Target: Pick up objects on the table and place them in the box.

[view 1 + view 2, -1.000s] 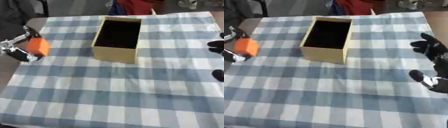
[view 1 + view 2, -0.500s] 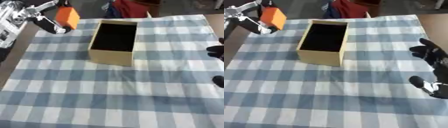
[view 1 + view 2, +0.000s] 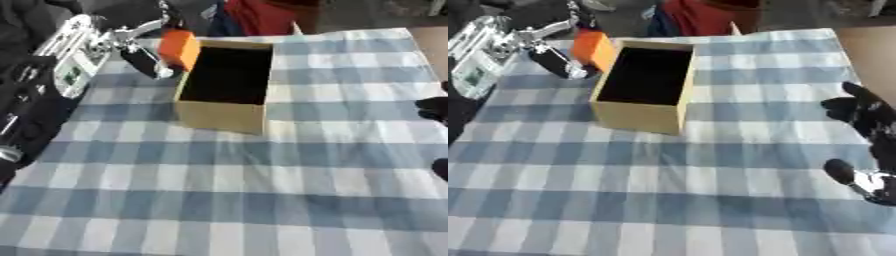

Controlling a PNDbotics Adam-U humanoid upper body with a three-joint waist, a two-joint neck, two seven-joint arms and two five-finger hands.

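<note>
An orange block (image 3: 178,48) hangs in the air at the far left corner of the open cardboard box (image 3: 220,116), pinched by my left hand (image 3: 131,40). The box stands on the blue and white checked cloth, its inside dark, and nothing shows in it. My right hand (image 3: 868,145) rests at the right edge of the table with its fingers relaxed and nothing in it; it shows best in the right eye view.
The checked tablecloth (image 3: 262,190) covers the table and spreads wide in front of the box. A red thing (image 3: 267,15) lies beyond the far edge. My left arm (image 3: 35,100) runs down the left side.
My left hand has carried the orange block rightward, from left of the box to its far left corner. The view has also shifted. The right hand has stayed put.
</note>
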